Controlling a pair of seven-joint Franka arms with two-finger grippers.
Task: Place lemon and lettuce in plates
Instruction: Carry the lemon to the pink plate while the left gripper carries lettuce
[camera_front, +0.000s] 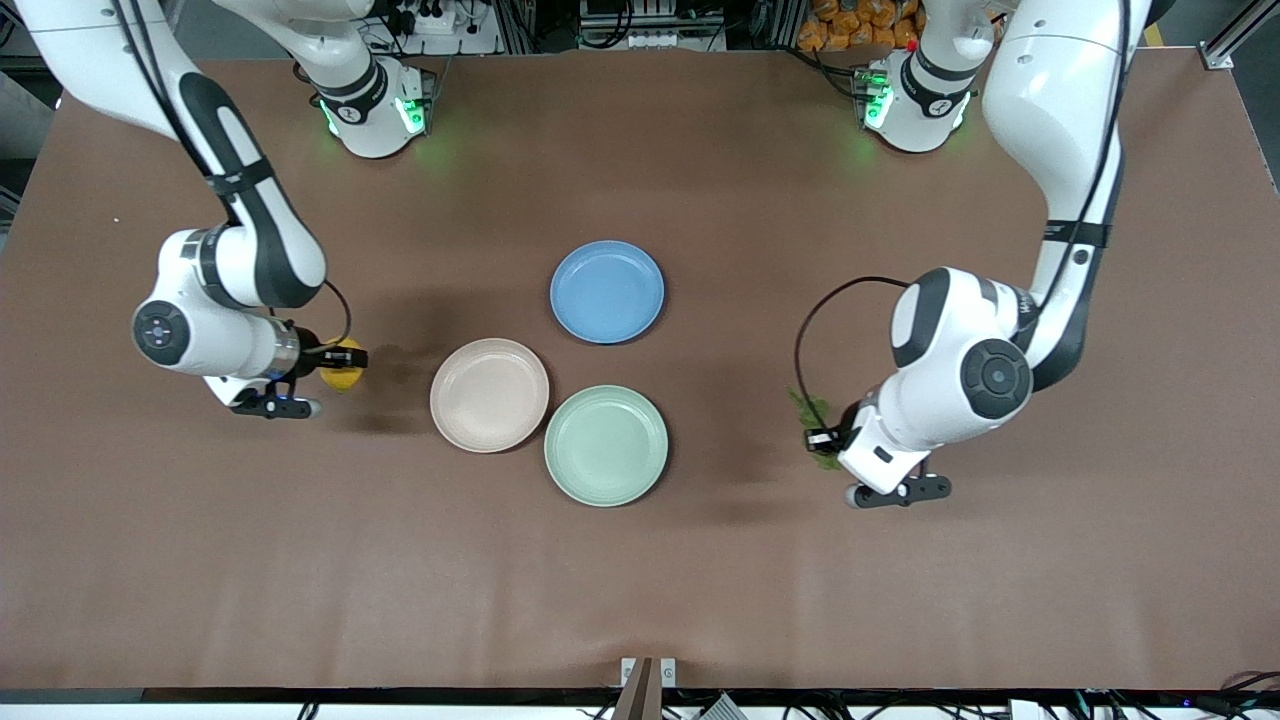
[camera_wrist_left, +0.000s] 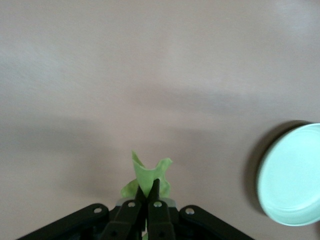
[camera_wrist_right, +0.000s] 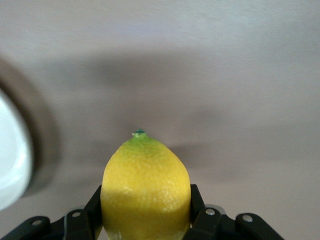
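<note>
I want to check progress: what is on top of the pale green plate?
Nothing shows on the green plate. The lemon is in the right hand, the lettuce in the left hand, both off it.

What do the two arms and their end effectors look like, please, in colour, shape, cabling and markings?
Both arms are glossy white with rounded shells and black joint sections. Each elbow joint carries a round dark cap. A thin black cable loops near each wrist, and black straps hold cables along the upper links. Green lights glow at both bases. The left end effector and the right end effector have black fingers with small silver screws.

Brown-covered table (camera_front: 640, 580), cluttered shelving (camera_front: 650, 22)
</note>
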